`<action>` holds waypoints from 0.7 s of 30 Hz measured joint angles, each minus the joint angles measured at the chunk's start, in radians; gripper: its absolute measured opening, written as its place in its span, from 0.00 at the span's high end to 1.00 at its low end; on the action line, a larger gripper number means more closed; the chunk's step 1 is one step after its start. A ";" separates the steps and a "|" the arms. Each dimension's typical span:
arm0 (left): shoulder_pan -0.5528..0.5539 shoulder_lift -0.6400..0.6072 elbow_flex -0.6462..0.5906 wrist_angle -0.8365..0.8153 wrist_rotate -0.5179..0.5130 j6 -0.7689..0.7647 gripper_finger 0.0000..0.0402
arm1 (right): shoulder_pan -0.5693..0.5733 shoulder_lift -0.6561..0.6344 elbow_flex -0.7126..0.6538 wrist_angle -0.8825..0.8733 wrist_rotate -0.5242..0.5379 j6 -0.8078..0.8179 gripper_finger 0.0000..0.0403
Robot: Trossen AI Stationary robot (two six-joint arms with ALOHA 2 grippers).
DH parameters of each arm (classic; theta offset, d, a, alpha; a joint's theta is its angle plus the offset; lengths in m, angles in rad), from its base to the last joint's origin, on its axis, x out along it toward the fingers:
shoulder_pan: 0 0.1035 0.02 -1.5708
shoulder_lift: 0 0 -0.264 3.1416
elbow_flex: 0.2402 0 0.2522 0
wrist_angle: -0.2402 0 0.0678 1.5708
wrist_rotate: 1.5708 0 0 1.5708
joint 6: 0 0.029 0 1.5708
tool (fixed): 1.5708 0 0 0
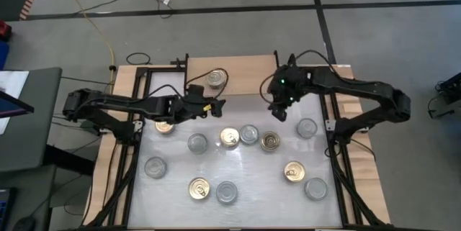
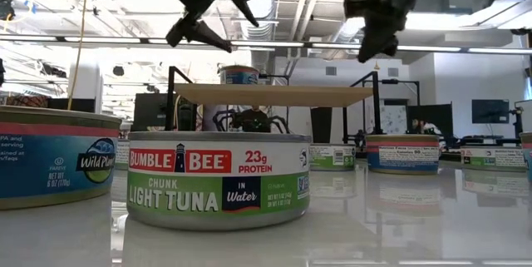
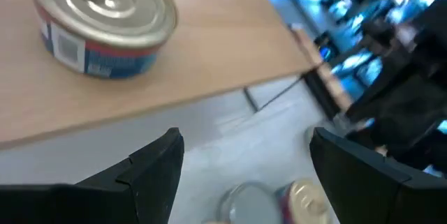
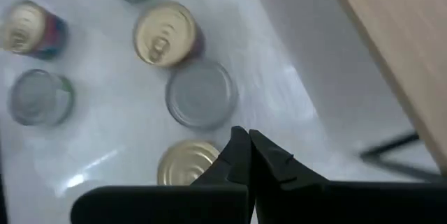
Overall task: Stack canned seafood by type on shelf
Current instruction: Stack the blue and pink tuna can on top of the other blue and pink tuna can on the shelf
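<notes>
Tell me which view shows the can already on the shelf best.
Left wrist view: the can fills the corner, lid and label clear on the shelf. High view shows only its lid; low view only its side, small and far off, above the board; right wrist view misses it.

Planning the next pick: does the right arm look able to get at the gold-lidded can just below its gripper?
Probably yes. The right gripper hangs shut above the table, and the gold-lidded can has an uncovered lid, though a silver can sits close beside it.
</notes>
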 joint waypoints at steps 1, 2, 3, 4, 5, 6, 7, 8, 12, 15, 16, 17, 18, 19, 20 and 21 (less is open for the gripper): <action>-0.007 0.001 0.000 -0.014 0.000 0.009 0.26 | 0.015 -0.003 0.000 -0.017 0.030 0.021 0.94; -0.012 0.001 0.000 -0.028 0.001 0.017 0.26 | 0.031 -0.004 0.000 -0.038 0.055 0.045 0.94; -0.016 0.001 0.000 -0.041 0.001 0.019 0.26 | 0.046 -0.004 0.000 -0.057 0.073 0.070 0.94; -0.019 0.001 0.000 -0.055 0.001 0.018 0.26 | 0.059 -0.004 0.000 -0.078 0.089 0.094 0.94; -0.023 0.001 0.000 -0.070 0.001 0.013 0.26 | 0.071 -0.004 -0.001 -0.103 0.105 0.115 0.94; -0.026 0.001 0.000 -0.085 0.001 0.004 0.26 | 0.082 -0.004 -0.005 -0.122 0.116 0.137 0.94; -0.029 0.002 0.000 -0.095 0.001 -0.002 0.26 | 0.093 -0.004 -0.013 -0.133 0.121 0.157 0.94; -0.033 0.002 0.000 -0.102 0.001 -0.003 0.26 | 0.103 -0.004 -0.028 -0.133 0.122 0.179 0.94; -0.036 0.001 0.000 -0.116 0.048 0.055 0.26 | 0.141 -0.009 -0.129 -0.083 0.124 0.285 0.94; -0.036 0.002 0.000 -0.116 0.084 0.124 0.26 | 0.171 -0.008 -0.225 0.032 0.134 0.368 0.94; -0.036 0.001 0.000 -0.116 0.085 0.143 0.26 | 0.182 -0.008 -0.255 0.071 0.147 0.395 0.94; -0.036 0.001 0.000 -0.116 0.086 0.159 0.26 | 0.194 -0.008 -0.283 0.112 0.169 0.423 0.94; -0.036 0.001 0.000 -0.116 0.086 0.174 0.26 | 0.206 -0.008 -0.308 0.153 0.191 0.456 0.94; -0.036 0.001 0.000 -0.116 0.087 0.185 0.26 | 0.218 -0.008 -0.330 0.175 0.216 0.490 0.94; -0.036 0.001 0.000 -0.116 0.087 0.195 0.26 | 0.231 -0.008 -0.347 0.187 0.246 0.521 0.94; -0.036 0.001 0.000 -0.116 0.087 0.203 0.26 | 0.245 -0.008 -0.366 0.199 0.277 0.552 0.94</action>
